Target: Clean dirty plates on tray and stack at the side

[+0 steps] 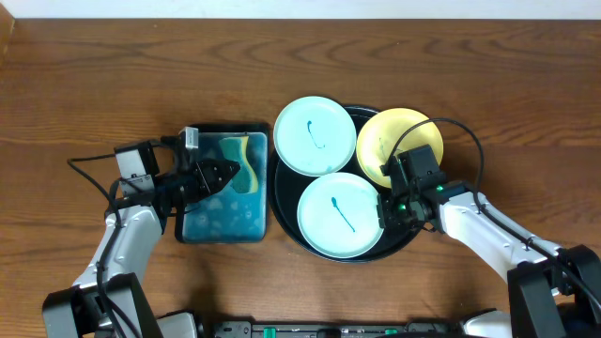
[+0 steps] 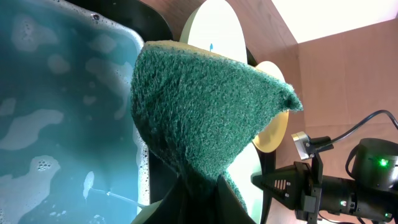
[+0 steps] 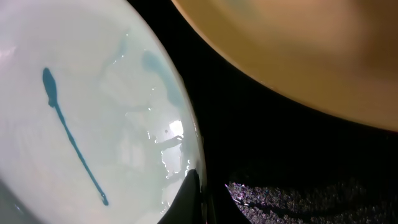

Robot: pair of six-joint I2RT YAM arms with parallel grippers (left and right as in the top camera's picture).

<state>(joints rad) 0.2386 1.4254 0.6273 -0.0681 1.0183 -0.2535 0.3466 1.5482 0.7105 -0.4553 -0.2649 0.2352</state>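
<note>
The black tray (image 1: 285, 216) holds three plates: a mint plate (image 1: 315, 134) with a teal smear at the back left, a second smeared mint plate (image 1: 340, 214) at the front, and a yellow plate (image 1: 394, 141) at the back right. My right gripper (image 1: 385, 208) is shut on the front mint plate's right rim; in the right wrist view its jaws (image 3: 208, 193) pinch that plate's (image 3: 81, 106) edge over the tray (image 3: 249, 137). My left gripper (image 1: 230, 172) is shut on a green sponge (image 2: 205, 106), held over the basin.
A rectangular black basin (image 1: 188, 230) of foamy blue-green water (image 2: 56, 112) sits just left of the tray, almost touching it. The yellow plate (image 3: 298, 56) lies close above the right gripper. Bare wooden table surrounds everything.
</note>
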